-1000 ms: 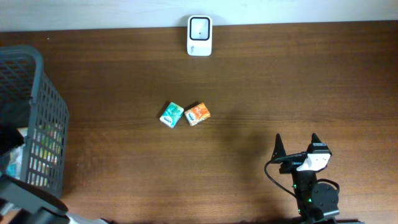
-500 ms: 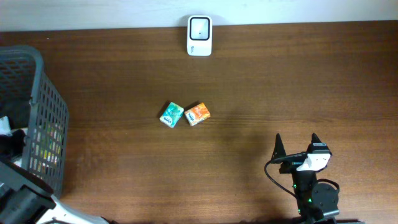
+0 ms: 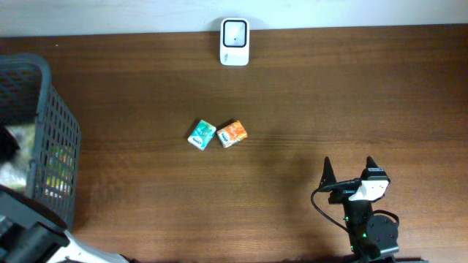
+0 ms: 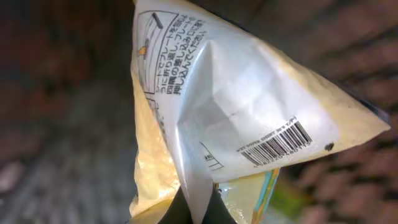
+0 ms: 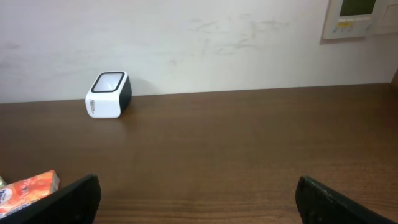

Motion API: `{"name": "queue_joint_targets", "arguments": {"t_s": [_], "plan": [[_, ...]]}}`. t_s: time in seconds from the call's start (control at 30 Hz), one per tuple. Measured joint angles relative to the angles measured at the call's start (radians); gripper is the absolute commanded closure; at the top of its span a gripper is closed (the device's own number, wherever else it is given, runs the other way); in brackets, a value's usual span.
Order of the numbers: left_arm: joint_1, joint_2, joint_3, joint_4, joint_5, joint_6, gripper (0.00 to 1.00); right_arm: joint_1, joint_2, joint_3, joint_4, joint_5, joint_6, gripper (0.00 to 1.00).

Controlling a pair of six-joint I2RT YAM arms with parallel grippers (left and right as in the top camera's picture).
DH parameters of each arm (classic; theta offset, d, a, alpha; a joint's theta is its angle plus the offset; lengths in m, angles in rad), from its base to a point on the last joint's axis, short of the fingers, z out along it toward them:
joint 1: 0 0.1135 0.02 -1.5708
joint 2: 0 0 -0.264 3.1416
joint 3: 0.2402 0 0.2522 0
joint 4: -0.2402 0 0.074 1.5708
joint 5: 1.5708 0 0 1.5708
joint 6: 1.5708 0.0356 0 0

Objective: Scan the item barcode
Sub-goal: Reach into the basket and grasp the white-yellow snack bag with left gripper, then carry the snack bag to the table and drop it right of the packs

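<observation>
A white and yellow crinkled packet [image 4: 205,112] fills the left wrist view, its printed barcode [image 4: 277,143] facing the camera at the right. My left gripper [image 4: 194,208] is shut on a folded seam at the packet's lower edge. In the overhead view this packet is only a pale blur [image 3: 11,157] inside the grey basket [image 3: 55,124] at the far left. The white scanner [image 3: 235,42] stands at the table's back edge, and it shows as the scanner [image 5: 108,95] in the right wrist view. My right gripper [image 3: 350,169] rests open near the front right with nothing between its fingers.
A teal box [image 3: 202,135] and an orange box [image 3: 232,133] lie side by side mid-table. The orange box [image 5: 28,190] also shows at the lower left of the right wrist view. A wall panel [image 5: 360,15] hangs on the wall at the right.
My left gripper has closed on the packet inside the basket, and the pale shape there has shifted and blurred. The right arm and the two boxes have not moved.
</observation>
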Motion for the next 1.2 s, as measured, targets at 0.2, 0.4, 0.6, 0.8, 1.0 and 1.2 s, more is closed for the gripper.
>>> {"name": "queue_joint_targets", "arguments": {"t_s": [0.2,0.4,0.6,0.8,1.0,1.2], "plan": [[-0.109,-0.244,0.254,0.019,0.066,-0.116,1.0,0.0,0.0,0.0,0.0,0.0,0.0,0.01],[-0.344,-0.409,0.338,0.005,0.085,-0.192,1.0,0.0,0.0,0.0,0.0,0.0,0.0,0.01],[-0.797,-0.329,0.24,-0.126,0.093,-0.173,1.0,0.0,0.0,0.0,0.0,0.0,0.0,0.01],[-1.096,-0.094,0.134,-0.123,0.087,-0.084,1.0,0.0,0.0,0.0,0.0,0.0,0.0,0.01],[-1.331,0.088,0.133,-0.087,0.099,-0.048,1.0,0.0,0.0,0.0,0.0,0.0,0.0,0.01],[-1.423,0.149,0.132,-0.008,0.115,-0.049,0.96,0.0,0.0,0.0,0.0,0.0,0.0,0.01]]}}
